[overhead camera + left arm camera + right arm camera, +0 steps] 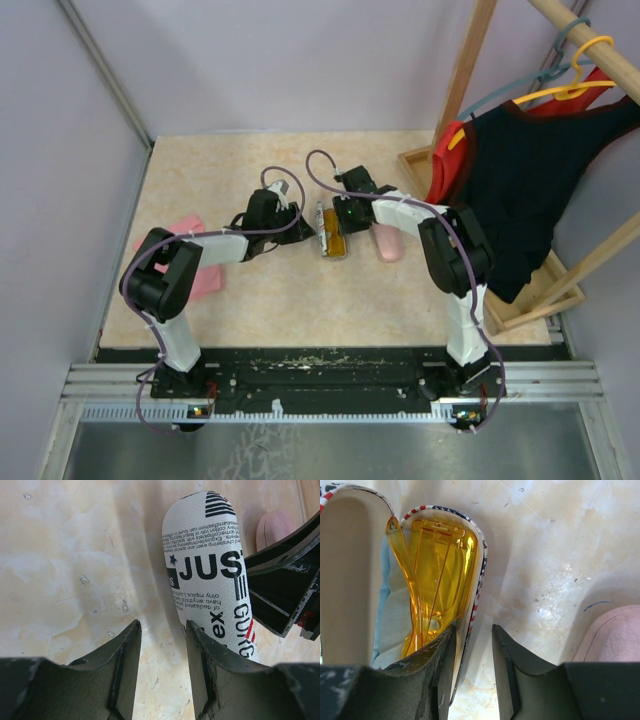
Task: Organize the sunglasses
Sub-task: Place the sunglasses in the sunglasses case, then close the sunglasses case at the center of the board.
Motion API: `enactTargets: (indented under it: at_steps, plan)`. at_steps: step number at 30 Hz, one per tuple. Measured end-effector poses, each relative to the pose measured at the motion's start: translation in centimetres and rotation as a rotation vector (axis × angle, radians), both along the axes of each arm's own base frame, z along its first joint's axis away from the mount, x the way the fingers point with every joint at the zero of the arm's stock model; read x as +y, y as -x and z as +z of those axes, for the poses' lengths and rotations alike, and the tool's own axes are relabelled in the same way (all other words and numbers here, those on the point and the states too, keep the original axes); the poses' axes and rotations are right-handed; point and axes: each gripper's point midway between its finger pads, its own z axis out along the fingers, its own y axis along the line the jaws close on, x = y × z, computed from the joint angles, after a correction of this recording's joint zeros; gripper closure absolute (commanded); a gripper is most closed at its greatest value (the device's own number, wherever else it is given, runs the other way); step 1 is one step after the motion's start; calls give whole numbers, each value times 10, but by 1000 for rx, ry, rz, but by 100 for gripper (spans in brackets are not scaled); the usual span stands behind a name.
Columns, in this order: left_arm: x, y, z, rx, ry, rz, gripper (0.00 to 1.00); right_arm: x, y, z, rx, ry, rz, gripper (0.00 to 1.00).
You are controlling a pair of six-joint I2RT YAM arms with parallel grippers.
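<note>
Orange sunglasses (440,565) lie in the printed case (479,580), rim between my right gripper's (473,635) parted jaws. Left gripper (162,630) gapes empty; case not yet shut.

one pair of sunglasses (437,575) is seen, with an orange translucent frame and lenses of the same orange tint. the pair is folded, and its thin arms are laid across the lenses. in the right wrist view one arm is seen as a slim curved strip along the left side. the pair is laid lengthwise inside the open half of a black-and-white printed case (482,560), on a pale blue-white lining (395,610). the lid (350,580) is stood up just beside it. the near end of the frame is cut off from sight in that view. from above, the orange frame is seen in the case near the middle of the table (250,300).
</note>
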Motion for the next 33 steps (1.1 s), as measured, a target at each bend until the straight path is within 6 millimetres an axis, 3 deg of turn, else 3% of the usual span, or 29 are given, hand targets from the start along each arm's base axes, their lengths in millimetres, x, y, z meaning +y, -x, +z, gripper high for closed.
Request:
enactTargets:
  at_steps: [22,33]
  plan:
    - [-1,0,0,-11,-22,-1,53,1,2,1,-20,34,-6,65]
    - [4,1,-6,3,-50,13,53,-10,10,45,-86,-74,-45,66]
